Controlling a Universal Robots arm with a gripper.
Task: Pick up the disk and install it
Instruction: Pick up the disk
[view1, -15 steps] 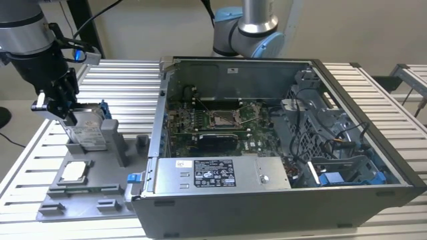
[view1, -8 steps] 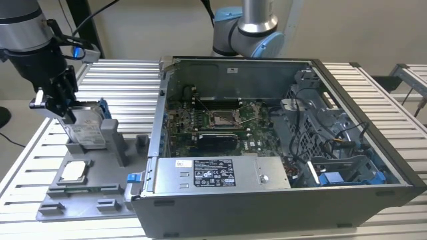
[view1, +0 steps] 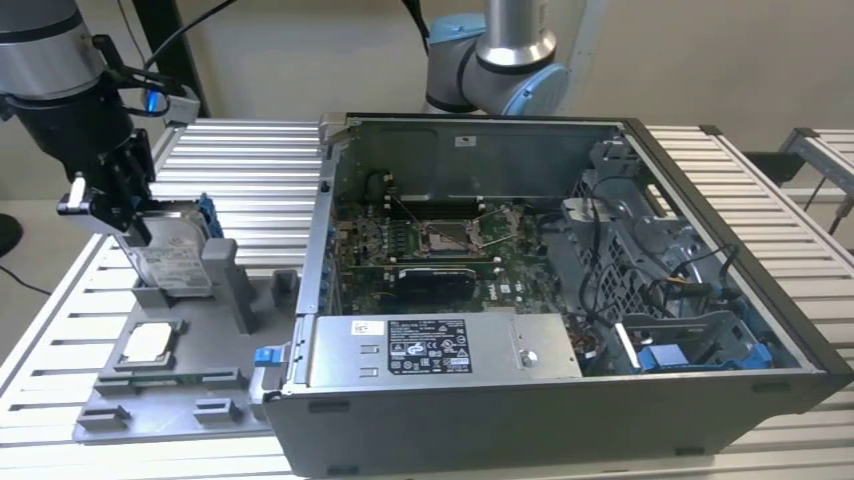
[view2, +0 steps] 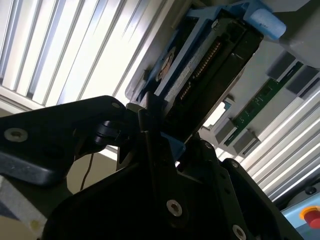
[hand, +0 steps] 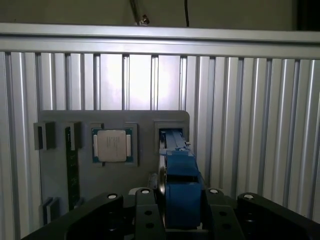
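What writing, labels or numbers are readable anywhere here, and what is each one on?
Nothing here can be read.
Black label on the silver box: too small.
Small sticker beside it: blurred.
Wall sticker inside the case: blurred.
White label on the disk in the gripper: blurred.
Chip: no legible print.

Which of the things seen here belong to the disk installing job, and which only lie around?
Belong to the job: the disk, standing on the grey tray; the gripper, shut on it; the open computer case.
Only lying around: the square chip and the memory stick on that tray; the silver box inside the case.
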